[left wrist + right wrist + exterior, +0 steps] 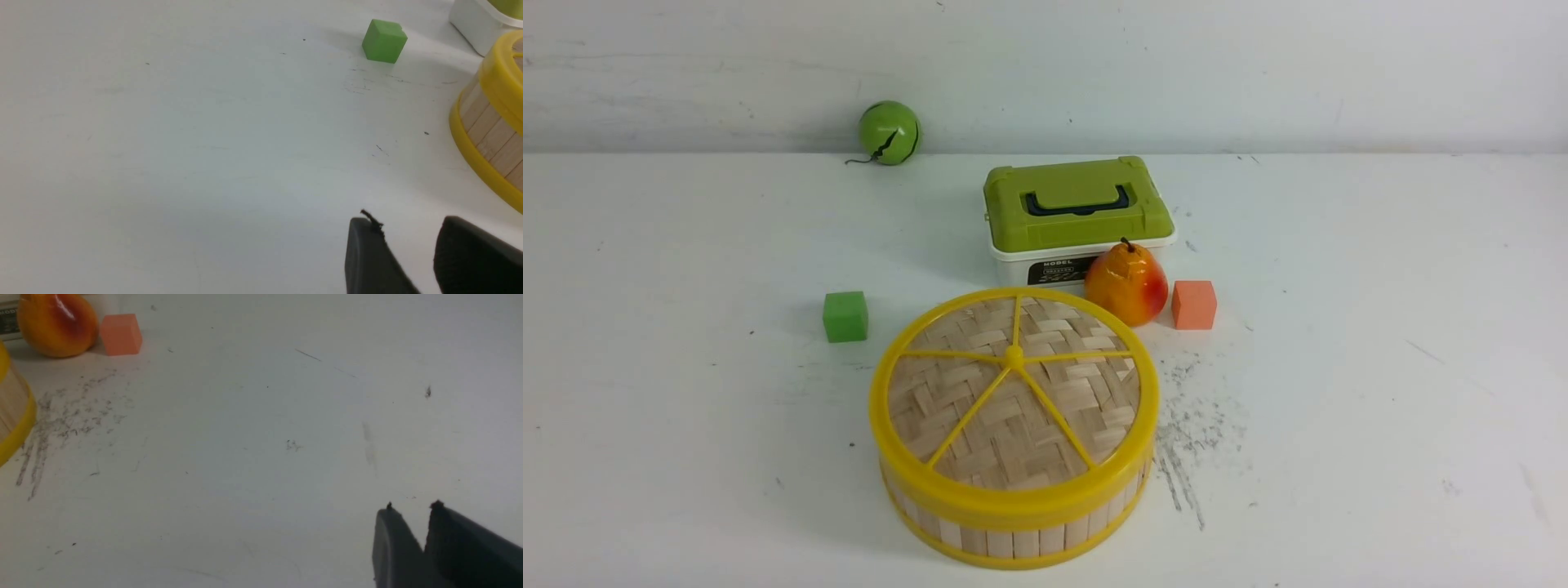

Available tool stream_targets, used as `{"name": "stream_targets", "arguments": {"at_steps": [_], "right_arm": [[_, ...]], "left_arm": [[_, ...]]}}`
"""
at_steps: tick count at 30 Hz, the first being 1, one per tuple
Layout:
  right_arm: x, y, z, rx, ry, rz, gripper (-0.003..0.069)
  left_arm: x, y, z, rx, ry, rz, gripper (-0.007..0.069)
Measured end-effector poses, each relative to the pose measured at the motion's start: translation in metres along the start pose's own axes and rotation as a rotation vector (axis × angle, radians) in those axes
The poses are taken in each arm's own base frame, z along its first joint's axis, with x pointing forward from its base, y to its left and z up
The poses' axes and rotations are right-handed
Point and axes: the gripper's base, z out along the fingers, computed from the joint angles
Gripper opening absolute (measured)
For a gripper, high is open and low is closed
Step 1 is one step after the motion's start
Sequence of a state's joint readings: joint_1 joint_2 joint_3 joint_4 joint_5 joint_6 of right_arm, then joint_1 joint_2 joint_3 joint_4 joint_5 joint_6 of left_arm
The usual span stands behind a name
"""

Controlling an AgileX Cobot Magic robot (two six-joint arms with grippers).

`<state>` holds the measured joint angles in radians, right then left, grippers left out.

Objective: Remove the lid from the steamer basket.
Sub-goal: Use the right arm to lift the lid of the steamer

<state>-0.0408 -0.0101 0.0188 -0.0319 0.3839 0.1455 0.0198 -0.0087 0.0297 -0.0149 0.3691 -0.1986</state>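
At the near middle of the worktop (1339, 408), the lid (1013, 392) sits flat on the steamer basket (1013, 539). Just behind it stand a pear (1127, 284), an orange block (1194, 305) and a green-topped white box (1078, 216). A green block (845, 316) lies to its left. The left claw (408, 223) hangs parted and empty beside the basket. The right claw (412, 508) is only slightly parted, also empty.

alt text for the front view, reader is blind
A round steamer basket, woven lid on, sits near the front of a white table. Behind it are a green-topped white box and a pear, an orange cube to the right, a green cube to the left, a green ball by the far wall.
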Motion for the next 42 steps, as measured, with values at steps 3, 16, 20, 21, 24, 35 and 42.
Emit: {"name": "stream_targets", "arguments": {"at_steps": [3, 16, 20, 21, 24, 35, 42], "right_arm": [[0.000, 0.000, 0.000, 0.000, 0.000, -0.001, 0.0134], [0.000, 0.002, 0.000, -0.018, 0.003, 0.063, 0.0135], [0.000, 0.013, -0.001, -0.133, 0.041, 0.541, 0.0140], [0.000, 0.016, -0.001, -0.168, 0.062, 0.676, 0.0142], [0.000, 0.023, -0.002, -0.248, 0.114, 1.009, 0.0145], [-0.006, 0.024, -0.003, -0.290, 0.082, 1.127, 0.0153], [-0.029, 0.036, -0.019, -0.392, 0.085, 0.697, 0.0151]], "left_arm": [[0.000, 0.000, 0.000, 0.000, 0.000, 0.000, 0.0239], [0.000, 0.000, 0.000, 0.000, 0.000, 0.000, 0.0239], [0.000, 0.000, 0.000, 0.000, 0.000, 0.000, 0.0239], [0.000, 0.000, 0.000, 0.000, 0.000, 0.000, 0.0239], [0.000, 0.000, 0.000, 0.000, 0.000, 0.000, 0.0239], [0.000, 0.000, 0.000, 0.000, -0.002, 0.000, 0.0239], [0.000, 0.000, 0.000, 0.000, -0.002, 0.000, 0.0239]]}}
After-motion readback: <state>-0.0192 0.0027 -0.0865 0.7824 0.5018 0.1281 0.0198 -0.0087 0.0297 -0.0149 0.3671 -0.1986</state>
